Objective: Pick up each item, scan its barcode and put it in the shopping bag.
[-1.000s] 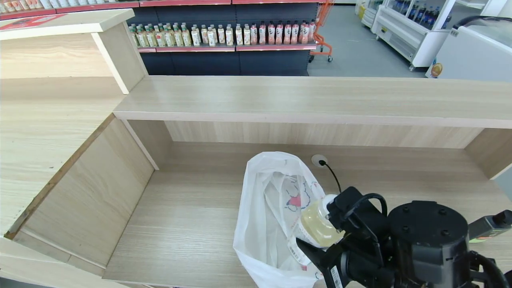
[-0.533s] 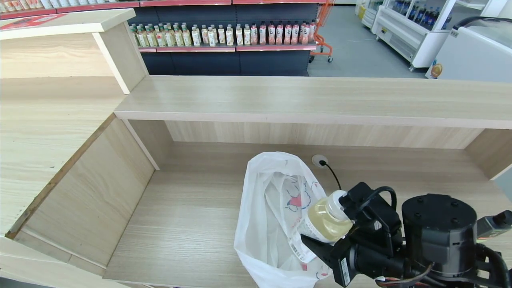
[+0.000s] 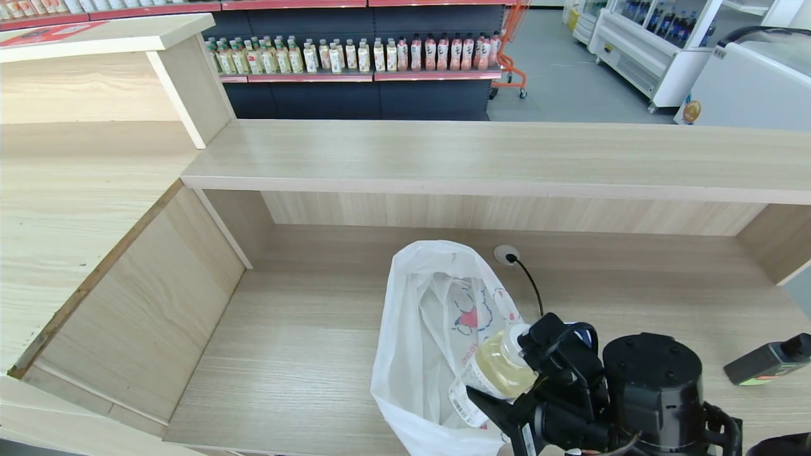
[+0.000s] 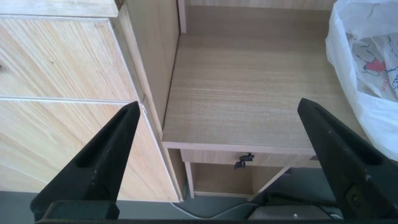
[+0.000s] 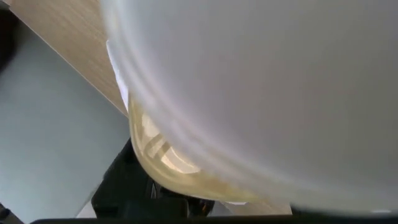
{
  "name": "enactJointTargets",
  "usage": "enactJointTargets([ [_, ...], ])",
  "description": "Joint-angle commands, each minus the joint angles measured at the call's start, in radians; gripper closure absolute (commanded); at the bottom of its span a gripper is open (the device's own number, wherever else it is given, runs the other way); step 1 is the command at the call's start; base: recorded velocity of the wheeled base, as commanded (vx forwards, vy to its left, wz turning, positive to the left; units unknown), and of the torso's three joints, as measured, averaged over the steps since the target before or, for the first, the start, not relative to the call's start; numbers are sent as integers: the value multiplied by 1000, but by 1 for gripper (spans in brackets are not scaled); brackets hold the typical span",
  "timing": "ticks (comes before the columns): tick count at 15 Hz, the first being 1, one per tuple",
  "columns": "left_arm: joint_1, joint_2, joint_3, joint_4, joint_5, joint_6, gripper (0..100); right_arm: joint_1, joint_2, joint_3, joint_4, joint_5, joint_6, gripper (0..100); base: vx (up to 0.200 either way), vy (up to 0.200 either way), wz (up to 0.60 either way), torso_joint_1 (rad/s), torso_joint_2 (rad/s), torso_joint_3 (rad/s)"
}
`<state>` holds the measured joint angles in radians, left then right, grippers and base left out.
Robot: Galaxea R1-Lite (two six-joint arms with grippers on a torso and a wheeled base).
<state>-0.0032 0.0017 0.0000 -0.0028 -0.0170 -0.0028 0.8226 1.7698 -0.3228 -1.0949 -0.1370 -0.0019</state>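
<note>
Counter (image 3: 304,354): bottle (image 3: 499,366) in right end effector (image 3: 507,380)

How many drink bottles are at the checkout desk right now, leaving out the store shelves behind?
1: a pale yellow bottle, held by the right gripper at the white shopping bag's opening. Others may be hidden inside the bag.

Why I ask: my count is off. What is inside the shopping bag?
The bottle, clamped in the right gripper, pokes into the shopping bag at its mouth. The bag's crumpled folds cover the bottom, so anything there cannot be seen.
</note>
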Motion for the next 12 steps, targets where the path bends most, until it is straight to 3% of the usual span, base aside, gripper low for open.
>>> enactJointTargets([
  [1,0,0,0,0,0,0,0,-25,74,16,-72,5,-44,100,0,0,0,0,0,0],
  [12,0,0,0,0,0,0,0,-40,171,27,-123,28,-90,100,0,0,0,0,0,0],
])
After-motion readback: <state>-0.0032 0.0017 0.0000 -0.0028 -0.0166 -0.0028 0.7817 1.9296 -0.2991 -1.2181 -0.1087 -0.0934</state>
